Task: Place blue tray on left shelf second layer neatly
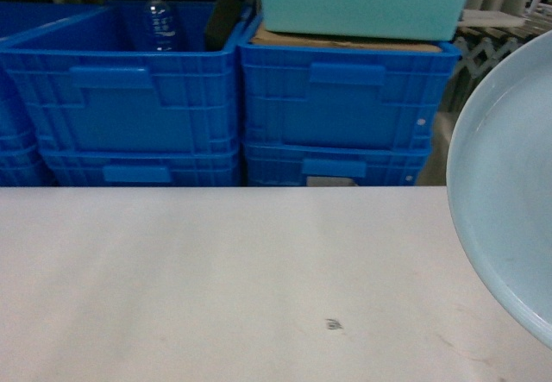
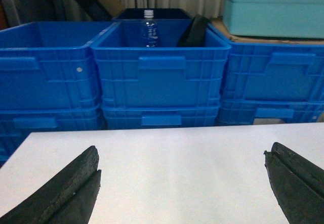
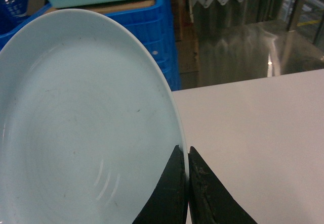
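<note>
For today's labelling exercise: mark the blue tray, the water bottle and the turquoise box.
blue tray (image 3: 76, 133), right wrist view, on its inner floor.
water bottle (image 1: 158, 24), head view, on its label.
turquoise box (image 1: 362, 3), head view, on its front wall.

The blue tray (image 1: 509, 192) at the right edge of the frame is pale sky-blue, faintly speckled. Behind the white table (image 1: 216, 287), marked by one small dark smudge, stand royal-blue ribbed crates (image 1: 345, 110). A pale turquoise box (image 1: 366, 1) sits at upper right. Both grippers' fingers (image 2: 61, 193) are matte black.
</note>
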`<state>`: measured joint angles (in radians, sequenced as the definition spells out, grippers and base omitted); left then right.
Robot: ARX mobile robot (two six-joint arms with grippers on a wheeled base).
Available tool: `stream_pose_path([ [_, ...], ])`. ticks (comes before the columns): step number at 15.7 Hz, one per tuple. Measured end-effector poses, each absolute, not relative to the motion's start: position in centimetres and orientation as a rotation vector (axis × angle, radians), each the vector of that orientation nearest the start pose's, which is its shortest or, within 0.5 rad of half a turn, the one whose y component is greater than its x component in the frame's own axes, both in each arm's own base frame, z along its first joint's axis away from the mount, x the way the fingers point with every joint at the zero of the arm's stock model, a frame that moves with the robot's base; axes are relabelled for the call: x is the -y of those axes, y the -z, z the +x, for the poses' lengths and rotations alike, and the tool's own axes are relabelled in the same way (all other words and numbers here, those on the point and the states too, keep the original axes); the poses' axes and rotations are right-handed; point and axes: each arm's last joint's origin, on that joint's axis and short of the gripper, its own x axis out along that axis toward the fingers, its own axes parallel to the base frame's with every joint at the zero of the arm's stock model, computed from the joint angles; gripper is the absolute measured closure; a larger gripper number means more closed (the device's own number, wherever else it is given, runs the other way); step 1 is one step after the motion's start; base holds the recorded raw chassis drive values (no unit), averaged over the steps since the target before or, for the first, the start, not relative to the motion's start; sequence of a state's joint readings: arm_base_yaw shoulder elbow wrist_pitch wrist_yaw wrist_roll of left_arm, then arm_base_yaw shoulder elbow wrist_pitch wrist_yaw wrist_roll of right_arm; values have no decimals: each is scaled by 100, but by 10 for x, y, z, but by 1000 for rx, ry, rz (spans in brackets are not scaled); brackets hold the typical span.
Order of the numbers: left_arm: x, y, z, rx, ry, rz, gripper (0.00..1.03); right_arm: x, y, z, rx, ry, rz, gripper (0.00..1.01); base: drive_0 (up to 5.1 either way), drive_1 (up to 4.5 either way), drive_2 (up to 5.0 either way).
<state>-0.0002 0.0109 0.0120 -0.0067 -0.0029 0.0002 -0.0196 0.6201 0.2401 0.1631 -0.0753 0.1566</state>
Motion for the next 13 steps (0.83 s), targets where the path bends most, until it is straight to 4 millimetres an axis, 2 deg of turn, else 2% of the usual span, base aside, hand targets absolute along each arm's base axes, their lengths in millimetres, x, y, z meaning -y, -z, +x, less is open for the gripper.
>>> stream_pose_path([
  [13,0,-166,98,-2,0,0,5,1,-201,149,-221,-37,166,99,326,-418,-418],
])
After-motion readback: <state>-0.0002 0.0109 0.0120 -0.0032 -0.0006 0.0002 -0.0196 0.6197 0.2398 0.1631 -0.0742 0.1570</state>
